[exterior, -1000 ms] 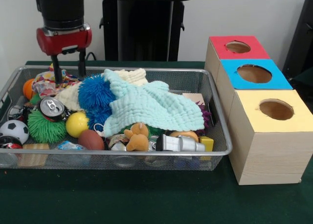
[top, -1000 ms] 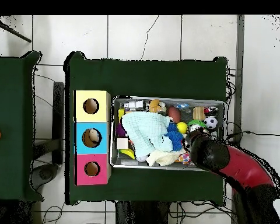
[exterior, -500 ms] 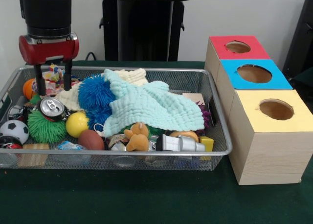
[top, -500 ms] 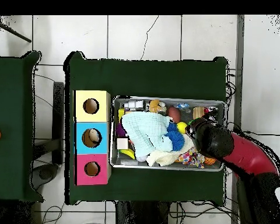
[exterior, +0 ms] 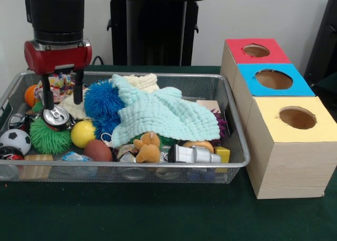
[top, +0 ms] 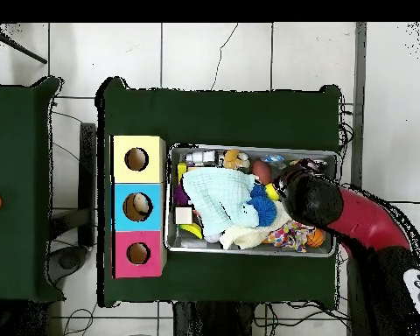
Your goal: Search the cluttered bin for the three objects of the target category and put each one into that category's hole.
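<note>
Front view showed the gripper (exterior: 62,98), fingers spread and empty, shifted a little back toward the bin's (exterior: 231,120) middle and lower, now just above the can (exterior: 56,116) near the left edge; likely lining up a grasp.

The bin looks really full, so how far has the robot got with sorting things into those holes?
Early on, it seems. In the overhead view something pale shows inside the blue box's hole, perhaps one item already dropped; the other holes look dark. Right now the gripper hangs open and empty just above a drink can at the bin end farthest from the boxes. Nothing is held, so picking and carrying remain.
</note>
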You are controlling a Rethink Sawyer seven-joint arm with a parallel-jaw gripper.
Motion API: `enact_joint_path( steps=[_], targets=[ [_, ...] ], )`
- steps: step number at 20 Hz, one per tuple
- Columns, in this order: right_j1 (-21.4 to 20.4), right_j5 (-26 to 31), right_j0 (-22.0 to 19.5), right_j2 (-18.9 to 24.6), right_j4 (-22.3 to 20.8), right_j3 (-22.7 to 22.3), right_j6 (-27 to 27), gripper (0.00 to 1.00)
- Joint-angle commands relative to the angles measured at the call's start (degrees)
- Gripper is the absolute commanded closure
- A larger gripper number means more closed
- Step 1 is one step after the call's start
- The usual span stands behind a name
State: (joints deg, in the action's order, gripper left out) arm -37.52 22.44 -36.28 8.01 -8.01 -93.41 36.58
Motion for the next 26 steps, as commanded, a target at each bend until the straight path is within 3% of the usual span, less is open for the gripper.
enact_joint_path(
  steps=[1,9,15,26],
  targets=[
    [1.02,6.14,1.11,-0.89,2.53,1.64,13.82,0.00],
    [0.76,7.67,2.66,-2.20,3.05,3.20,13.52,0.00],
    [3.72,9.18,4.64,-3.13,3.85,7.03,14.00,0.00],
    [4.20,11.71,8.13,-4.59,5.70,10.12,14.76,0.00]
  ],
)
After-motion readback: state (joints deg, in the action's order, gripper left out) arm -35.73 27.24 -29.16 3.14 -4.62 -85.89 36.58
